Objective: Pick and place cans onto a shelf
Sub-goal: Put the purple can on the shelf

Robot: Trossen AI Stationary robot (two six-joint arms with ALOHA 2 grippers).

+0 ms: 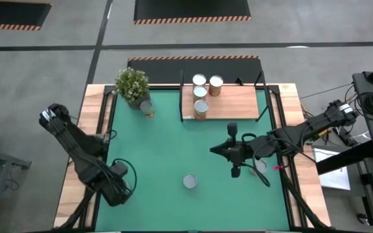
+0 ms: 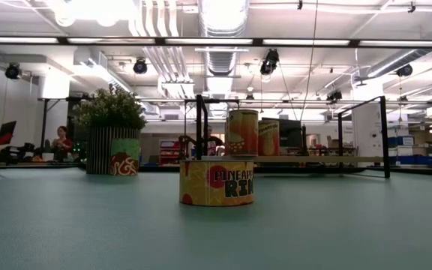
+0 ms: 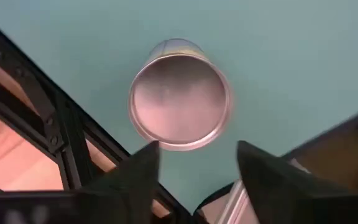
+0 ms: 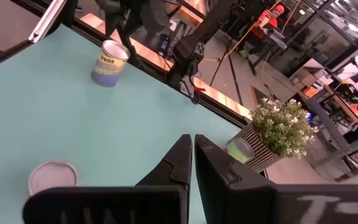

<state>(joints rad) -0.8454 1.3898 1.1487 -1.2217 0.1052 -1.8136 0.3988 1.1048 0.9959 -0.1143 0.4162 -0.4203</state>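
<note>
Green matting [image 1: 173,142] covers the table, and the wooden shelf [image 1: 238,103] sits at its upper middle in the high view, with four cans on or against it: two at the back left corner [image 1: 199,80] [image 1: 215,85] and two more down the left edge [image 1: 200,92] [image 1: 201,110]. Another can [image 1: 147,109] stands beside the potted plant [image 1: 132,85] toward the upper left. A lone can [image 1: 190,182] stands low in the middle of the frame, and one more [image 1: 259,166] peeks out under the right arm.

At the lower left of the high view, the left claw [image 3: 197,165] looks down on a can [image 3: 180,93] by the table's frame rail. Its fingers [image 3: 135,171] stand partly apart and hold nothing; the can's round top lies just beyond their tips. The right claw [image 4: 193,163], over the mat at centre right in the high view, is pressed shut and empty.

The step in hand looks like the left arm's grab. To do it well, the can should be centred between the two fingers, which it roughly is now. The gap looks narrower than the can's top, so the fingers likely need to spread further before dropping. Come straight down so neither tip clips the rim and tips the can. The rail nearby leaves little room on that side, so avoid swinging sideways.
</note>
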